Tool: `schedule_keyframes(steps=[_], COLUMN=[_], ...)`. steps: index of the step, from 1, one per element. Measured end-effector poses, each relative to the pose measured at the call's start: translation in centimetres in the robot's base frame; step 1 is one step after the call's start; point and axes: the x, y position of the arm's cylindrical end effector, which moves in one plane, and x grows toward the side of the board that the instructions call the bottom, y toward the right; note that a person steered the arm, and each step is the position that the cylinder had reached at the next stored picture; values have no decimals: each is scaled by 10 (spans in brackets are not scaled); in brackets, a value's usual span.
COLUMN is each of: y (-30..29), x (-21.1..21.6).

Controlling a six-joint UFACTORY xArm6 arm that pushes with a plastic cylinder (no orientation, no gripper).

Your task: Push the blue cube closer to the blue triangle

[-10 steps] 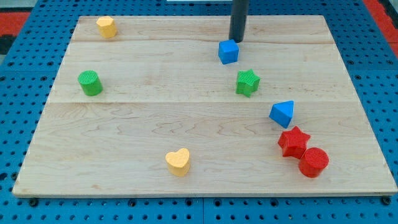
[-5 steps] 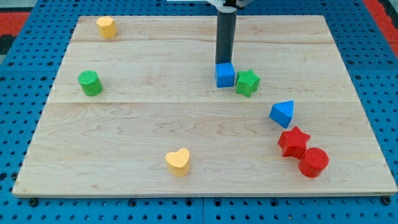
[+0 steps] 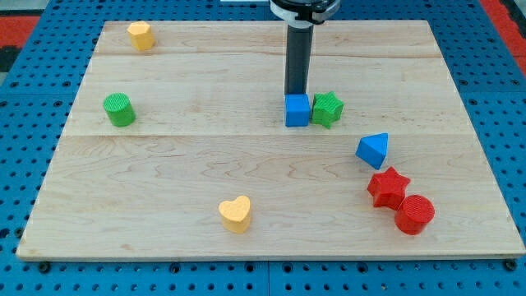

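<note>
The blue cube (image 3: 297, 111) sits right of the board's middle, touching the green star (image 3: 328, 108) on its right. My tip (image 3: 295, 95) rests against the cube's top edge, just above it in the view. The blue triangle (image 3: 373, 150) lies lower right of the cube, well apart from it.
A red star (image 3: 388, 187) and a red cylinder (image 3: 414, 214) sit below the triangle. A green cylinder (image 3: 119, 109) is at the left, a yellow block (image 3: 140, 34) at the top left, a yellow heart (image 3: 235, 214) near the bottom. The wooden board (image 3: 197, 156) ends well away from the cube on all sides.
My tip has moved down the view, pushing the blue cube downward until it sits beside the green star.
</note>
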Motion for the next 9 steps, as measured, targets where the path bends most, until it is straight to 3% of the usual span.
schedule_keyframes(steps=[1, 4, 7, 9], y=[16, 21, -87, 31], x=[30, 52, 68, 79])
